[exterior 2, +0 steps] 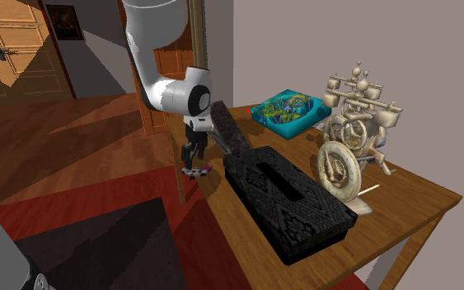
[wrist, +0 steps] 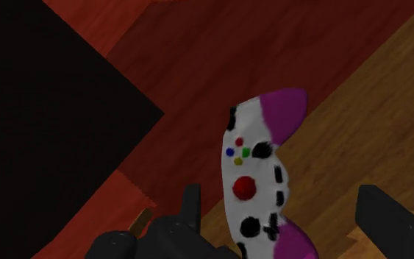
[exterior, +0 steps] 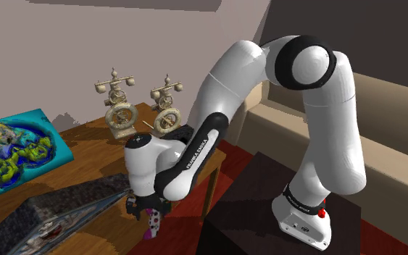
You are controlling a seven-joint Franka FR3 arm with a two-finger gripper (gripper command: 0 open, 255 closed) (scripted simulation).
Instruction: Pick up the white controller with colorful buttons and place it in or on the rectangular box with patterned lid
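Going left to right in the shoulder view: a teal box with a swirly painted top (exterior: 15, 153) sits at the table's (exterior: 86, 148) left edge. The dark rectangular box with the patterned lid (exterior: 53, 214) lies along the front edge. At the back edge by the wall are two beige clock-like ornaments (exterior: 121, 109), side by side.

The gripper (exterior: 146, 213) hangs pointing down over the table's edge on the stand's side. The controller (exterior: 152, 226) is right under it, white with black patches, purple grips and little coloured buttons. From the wrist view it lies along that edge, one purple grip poking out over the red floor. I can't tell if it's actually resting on the wood.

The fingers (wrist: 380, 213) are spread wide. The controller sits between them, nearer one finger, with a gap on both sides, so nothing is gripped. It's just beside the patterned box's end, not on it. The black stand (exterior: 267, 210) is at far right.
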